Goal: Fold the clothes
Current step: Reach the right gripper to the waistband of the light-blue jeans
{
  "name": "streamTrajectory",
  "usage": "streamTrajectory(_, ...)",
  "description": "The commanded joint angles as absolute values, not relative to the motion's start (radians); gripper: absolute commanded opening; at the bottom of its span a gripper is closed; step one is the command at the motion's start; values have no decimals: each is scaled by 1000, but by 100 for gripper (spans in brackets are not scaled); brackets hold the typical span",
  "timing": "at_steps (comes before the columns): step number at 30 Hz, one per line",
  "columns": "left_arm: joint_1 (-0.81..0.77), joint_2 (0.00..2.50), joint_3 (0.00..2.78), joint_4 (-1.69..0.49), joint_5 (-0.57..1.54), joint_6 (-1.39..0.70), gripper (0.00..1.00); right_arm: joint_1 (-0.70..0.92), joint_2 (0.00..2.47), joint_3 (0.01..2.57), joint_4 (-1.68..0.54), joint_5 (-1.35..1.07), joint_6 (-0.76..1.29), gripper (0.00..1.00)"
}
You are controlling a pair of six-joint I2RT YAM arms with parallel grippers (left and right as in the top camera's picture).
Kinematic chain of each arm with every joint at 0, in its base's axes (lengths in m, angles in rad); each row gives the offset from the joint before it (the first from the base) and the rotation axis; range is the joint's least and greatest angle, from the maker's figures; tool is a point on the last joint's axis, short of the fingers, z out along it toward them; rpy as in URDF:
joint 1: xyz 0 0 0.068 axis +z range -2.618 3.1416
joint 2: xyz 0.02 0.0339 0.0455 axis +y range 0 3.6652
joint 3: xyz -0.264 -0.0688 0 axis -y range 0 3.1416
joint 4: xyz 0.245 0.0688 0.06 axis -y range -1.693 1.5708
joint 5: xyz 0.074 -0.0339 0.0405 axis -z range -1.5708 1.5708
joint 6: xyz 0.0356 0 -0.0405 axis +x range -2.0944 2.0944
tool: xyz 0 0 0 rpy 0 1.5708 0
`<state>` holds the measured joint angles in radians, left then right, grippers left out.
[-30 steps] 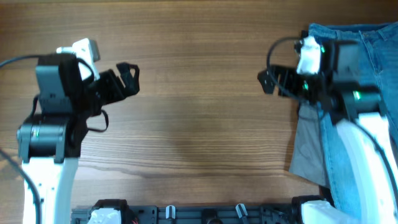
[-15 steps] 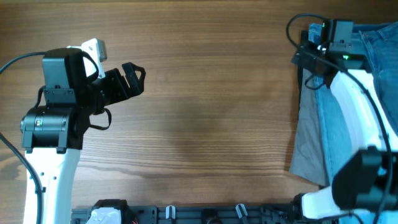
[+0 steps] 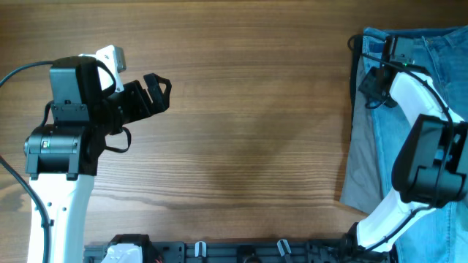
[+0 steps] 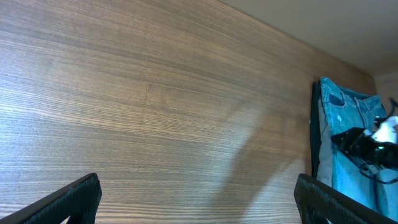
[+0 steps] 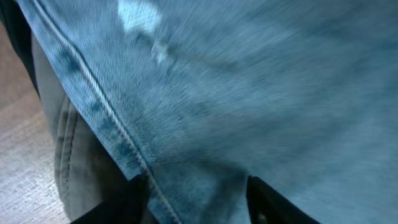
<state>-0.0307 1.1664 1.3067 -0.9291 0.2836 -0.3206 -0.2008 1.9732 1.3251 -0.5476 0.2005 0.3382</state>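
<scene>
A: Left gripper (image 3: 158, 88)?
B: Jaws wide apart, holding nothing. It hangs over the bare table (image 3: 248, 139), well apart from the clothes.
A: Right gripper (image 3: 370, 82)?
B: Jaws about half apart, tips down on the jeans (image 3: 385, 172) astride a stitched seam, near the white worn spot (image 5: 138, 14). Denim sits between them, with no pinch visible. The jeans lie at the table's right edge, atop the grey-khaki trousers (image 3: 358, 172).
A: Changes?
B: A second ago the right gripper stood wider, over bare wood left of the clothes. The left arm has barely shifted.
</scene>
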Motion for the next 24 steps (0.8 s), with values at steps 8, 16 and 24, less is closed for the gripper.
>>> streamTrajectory(8, -31, 1165, 1329, -959, 299, -323, 100, -210, 2001, 1348, -545, 162, 301, 4)
streamTrajectory(16, -30, 1165, 1329, -959, 299, -322, 100, -262, 1858, 1354, -539, 231, 318, 4)
streamTrajectory(24, -30, 1165, 1329, -959, 299, -323, 100, -261, 1763, 1354, -550, 10, 210, 4)
